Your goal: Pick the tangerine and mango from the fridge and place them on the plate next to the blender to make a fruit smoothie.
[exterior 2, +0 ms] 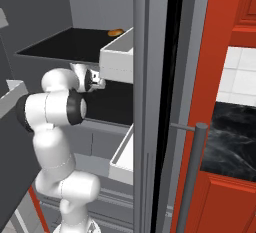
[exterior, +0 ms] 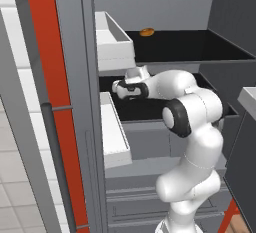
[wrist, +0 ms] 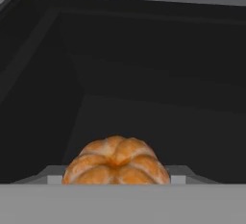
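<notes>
The fridge (exterior: 165, 22) stands open, with the white arm reaching into its middle black shelf (exterior: 145, 109). In the hand view, the tangerine (wrist: 116, 161) sits low and centred, right at the claw (wrist: 116, 179), between the two grey finger tips (wrist: 178, 176) that show at either side of it. Its segmented, puckered end faces the camera; it is round, slightly wider than tall, with no clear long axis. The tips appear to touch its flanks, so the claw looks pinched on the tangerine. In the left base view, the claw (exterior: 119, 88) lies near the left edge of the middle shelf, beside a white door bin (exterior: 112, 42). A flatter orange item (exterior: 146, 32) rests on the upper shelf (exterior: 200, 47), well apart, toward the back.
</notes>
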Robot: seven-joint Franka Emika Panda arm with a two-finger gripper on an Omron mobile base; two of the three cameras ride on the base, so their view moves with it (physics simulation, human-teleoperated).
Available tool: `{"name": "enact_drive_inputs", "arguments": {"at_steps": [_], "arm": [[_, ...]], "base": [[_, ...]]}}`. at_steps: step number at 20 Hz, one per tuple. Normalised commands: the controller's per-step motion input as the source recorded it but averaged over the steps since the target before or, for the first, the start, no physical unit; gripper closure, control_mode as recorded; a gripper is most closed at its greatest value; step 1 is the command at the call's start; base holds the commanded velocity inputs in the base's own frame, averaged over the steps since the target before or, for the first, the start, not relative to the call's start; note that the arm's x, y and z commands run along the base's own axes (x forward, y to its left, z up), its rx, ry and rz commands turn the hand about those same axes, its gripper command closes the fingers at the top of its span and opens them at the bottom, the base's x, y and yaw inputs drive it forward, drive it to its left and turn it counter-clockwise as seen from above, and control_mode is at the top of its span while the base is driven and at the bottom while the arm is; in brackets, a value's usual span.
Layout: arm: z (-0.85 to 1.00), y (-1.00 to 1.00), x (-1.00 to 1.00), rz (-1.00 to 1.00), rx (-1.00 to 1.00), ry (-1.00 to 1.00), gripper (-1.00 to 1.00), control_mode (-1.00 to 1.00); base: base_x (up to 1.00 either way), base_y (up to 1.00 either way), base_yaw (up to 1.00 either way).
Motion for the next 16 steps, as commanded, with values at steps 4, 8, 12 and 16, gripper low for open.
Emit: {"name": "enact_drive_inputs", "arguments": {"at_steps": [4, 8, 12, 16], "arm": [[-0.34, 0.00, -0.79, -0.02, 0.01, -0.21, 1.00, -1.00], [-0.37, 0.00, -1.00, -0.03, 0.01, -0.24, 1.00, -1.00], [0.17, -0.03, -1.00, -0.02, 0.01, -0.05, 1.00, -1.00], [0.75, -0.14, -0.94, -0.01, 0.00, 0.02, 1.00, -1.00]], "base": [[0.00, 0.00, 0.00], [0.00, 0.00, 0.00], [0.00, 0.00, 0.00], [0.00, 0.00, 0.00]]}}
